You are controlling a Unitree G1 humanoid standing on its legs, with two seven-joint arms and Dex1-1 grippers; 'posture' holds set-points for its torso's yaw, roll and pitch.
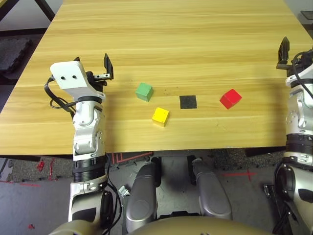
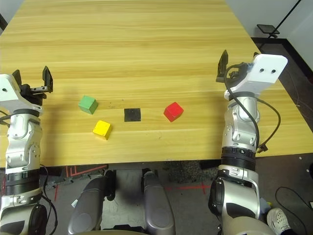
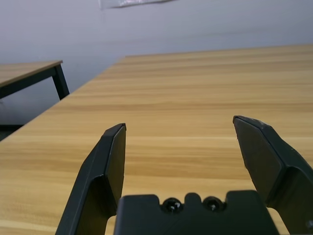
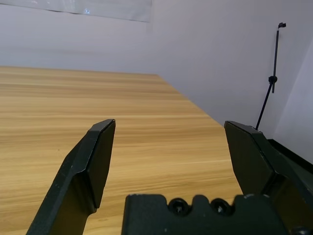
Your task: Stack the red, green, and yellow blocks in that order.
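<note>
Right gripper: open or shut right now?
Open. The right gripper shows its two black fingers spread wide apart with bare table between them, holding nothing.

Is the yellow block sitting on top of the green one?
No, the yellow block lies on the table apart from the green block.

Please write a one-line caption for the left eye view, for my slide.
Green block, yellow block and red block lie unstacked around a black patch.

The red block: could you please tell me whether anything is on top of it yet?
Nothing: the red block has a bare top face, with the green block and yellow block apart on the table. Its underside is hidden.
</note>
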